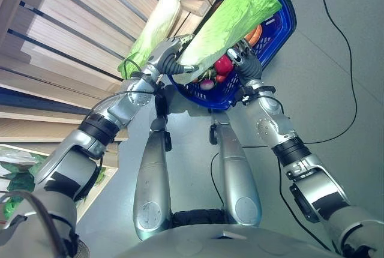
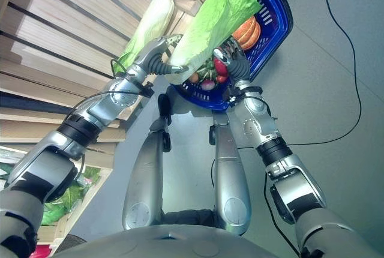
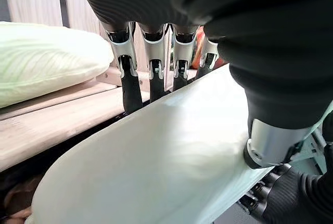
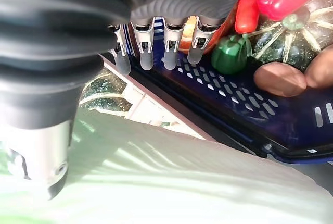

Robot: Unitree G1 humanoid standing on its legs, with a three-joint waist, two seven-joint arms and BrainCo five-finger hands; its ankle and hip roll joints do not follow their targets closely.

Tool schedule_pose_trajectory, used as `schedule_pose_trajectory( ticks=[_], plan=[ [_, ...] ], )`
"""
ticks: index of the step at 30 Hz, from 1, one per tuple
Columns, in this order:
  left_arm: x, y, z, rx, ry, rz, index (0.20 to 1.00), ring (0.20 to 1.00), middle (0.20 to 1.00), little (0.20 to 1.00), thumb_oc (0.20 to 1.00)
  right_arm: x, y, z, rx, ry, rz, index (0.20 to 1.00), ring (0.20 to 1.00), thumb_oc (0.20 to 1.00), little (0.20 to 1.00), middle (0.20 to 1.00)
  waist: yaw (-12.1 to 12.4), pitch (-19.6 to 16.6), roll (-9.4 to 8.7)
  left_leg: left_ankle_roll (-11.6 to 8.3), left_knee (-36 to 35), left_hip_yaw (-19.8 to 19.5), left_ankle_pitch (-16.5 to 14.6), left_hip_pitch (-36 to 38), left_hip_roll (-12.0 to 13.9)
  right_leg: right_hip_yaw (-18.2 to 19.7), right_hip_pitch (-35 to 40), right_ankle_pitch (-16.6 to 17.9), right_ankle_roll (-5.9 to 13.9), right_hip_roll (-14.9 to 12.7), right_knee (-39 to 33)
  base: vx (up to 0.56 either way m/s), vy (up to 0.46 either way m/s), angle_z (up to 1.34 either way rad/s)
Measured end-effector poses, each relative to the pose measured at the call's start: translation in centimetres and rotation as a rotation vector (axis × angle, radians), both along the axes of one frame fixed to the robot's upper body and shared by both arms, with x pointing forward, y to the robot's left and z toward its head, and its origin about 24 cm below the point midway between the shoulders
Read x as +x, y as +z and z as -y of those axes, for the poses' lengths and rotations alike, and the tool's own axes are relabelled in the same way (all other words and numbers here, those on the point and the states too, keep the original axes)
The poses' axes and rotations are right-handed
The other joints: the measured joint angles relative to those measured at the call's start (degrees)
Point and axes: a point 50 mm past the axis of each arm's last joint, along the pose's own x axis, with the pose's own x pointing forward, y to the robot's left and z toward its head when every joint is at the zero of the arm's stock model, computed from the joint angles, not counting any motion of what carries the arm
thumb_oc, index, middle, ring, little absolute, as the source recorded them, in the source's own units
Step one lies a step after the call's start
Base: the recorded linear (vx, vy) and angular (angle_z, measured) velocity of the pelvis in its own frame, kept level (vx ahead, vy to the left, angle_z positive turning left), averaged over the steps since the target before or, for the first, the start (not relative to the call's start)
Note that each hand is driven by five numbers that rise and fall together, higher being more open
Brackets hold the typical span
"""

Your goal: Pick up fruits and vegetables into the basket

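A long pale-green leafy cabbage lay tilted over the near rim of the blue plastic basket, its white stalk end nearest the robot. The left hand had its fingers and thumb curled round that stalk. The right hand hovered open beside the cabbage, over the basket. In the basket sat an orange pumpkin, red peppers and a dark green squash. A 2nd long cabbage rested on the wooden slatted shelf, left.
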Motion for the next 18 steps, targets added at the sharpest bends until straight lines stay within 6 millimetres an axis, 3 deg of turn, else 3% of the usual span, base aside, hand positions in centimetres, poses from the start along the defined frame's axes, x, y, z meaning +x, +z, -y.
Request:
schedule_pose_trajectory(
  ticks=[18],
  plan=[
    [-0.21,-0.83,0.7,0.07,-0.07,-0.091,0.2,0.2,0.2,0.2,0.2,-0.34,0.37,-0.87,0.025,0.064,0.009,1.0,1.0,1.0,1.0,1.0,-0.33,0.04,-0.08,0.01,-0.1,-0.14,-0.01,-0.14,0.0,-0.16,0.0,-0.01,0.02,-0.01,-0.19,0.0,0.0,0.0]
  ],
)
